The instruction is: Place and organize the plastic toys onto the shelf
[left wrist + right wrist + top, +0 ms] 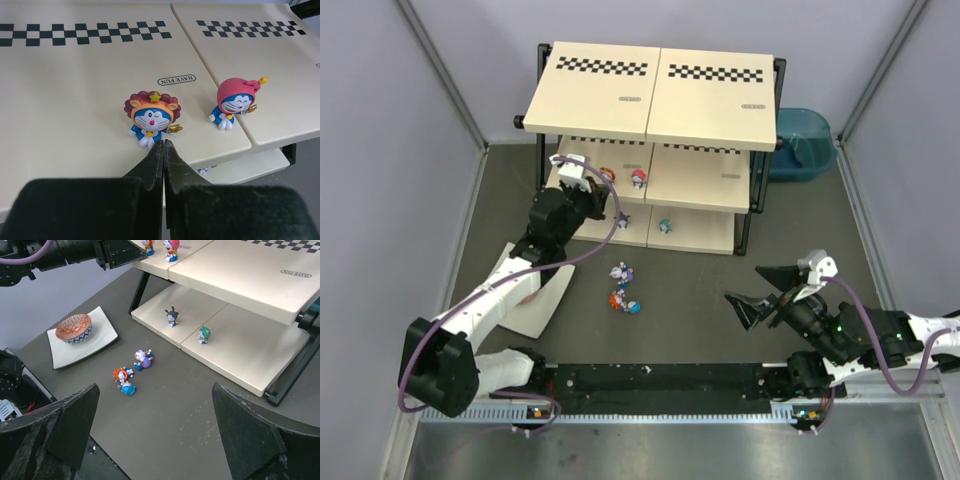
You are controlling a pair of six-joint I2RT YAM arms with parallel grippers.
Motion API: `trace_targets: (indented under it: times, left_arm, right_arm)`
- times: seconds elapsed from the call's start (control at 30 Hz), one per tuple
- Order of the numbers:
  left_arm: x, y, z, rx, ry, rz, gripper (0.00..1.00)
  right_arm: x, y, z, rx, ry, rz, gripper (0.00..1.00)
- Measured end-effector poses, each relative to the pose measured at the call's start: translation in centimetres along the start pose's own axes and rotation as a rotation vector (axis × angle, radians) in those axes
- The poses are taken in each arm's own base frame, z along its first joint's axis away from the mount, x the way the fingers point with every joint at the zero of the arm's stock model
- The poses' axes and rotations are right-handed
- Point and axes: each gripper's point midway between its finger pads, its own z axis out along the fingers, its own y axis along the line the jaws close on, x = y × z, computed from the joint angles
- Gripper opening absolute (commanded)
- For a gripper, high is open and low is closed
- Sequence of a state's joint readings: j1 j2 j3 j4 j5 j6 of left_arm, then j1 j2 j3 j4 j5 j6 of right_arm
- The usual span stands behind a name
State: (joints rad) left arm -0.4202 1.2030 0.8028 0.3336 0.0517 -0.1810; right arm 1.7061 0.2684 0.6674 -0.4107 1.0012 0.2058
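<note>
The shelf (655,95) stands at the back. My left gripper (164,145) is shut and empty, its tips just in front of a lion-hooded toy (151,119) standing on the middle board (75,100); a pink-hooded toy (235,102) stands to its right. In the top view the left gripper (604,193) is at the middle tier. A dark toy (172,316) and a teal toy (203,334) stand on the bottom board. A purple-white toy (143,360) and an orange-red toy (123,380) lie on the table. My right gripper (155,440) is wide open and empty, hovering right of them.
A white square plate (102,337) with a round orange-pink bowl (74,327) lies left of the fallen toys, partly under my left arm in the top view. A blue tub (802,140) sits right of the shelf. Grey walls close in both sides.
</note>
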Motion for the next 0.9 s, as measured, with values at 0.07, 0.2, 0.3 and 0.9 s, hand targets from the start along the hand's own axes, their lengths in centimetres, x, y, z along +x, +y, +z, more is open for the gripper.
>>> trace_targets:
  times: [0.07,0.2,0.3,0.9]
  left_arm:
    - [0.0,-0.1,0.0,0.004,0.0,0.0,0.0]
    - [0.0,-0.2,0.0,0.012,0.001,0.0,0.0]
    - [0.0,-0.2,-0.3,0.014,-0.004,-0.001,0.0]
    - [-0.3,0.1,-2.4,-0.015,-0.018,-0.004,0.0]
  right_arm:
    - [0.0,0.0,0.0,0.0,0.0,0.0,0.96]
    - [0.0,0.0,0.0,0.0,0.0,0.0,0.96]
    - [0.0,0.0,0.0,0.0,0.0,0.0,0.96]
    - [0.0,0.0,0.0,0.0,0.001,0.0,0.96]
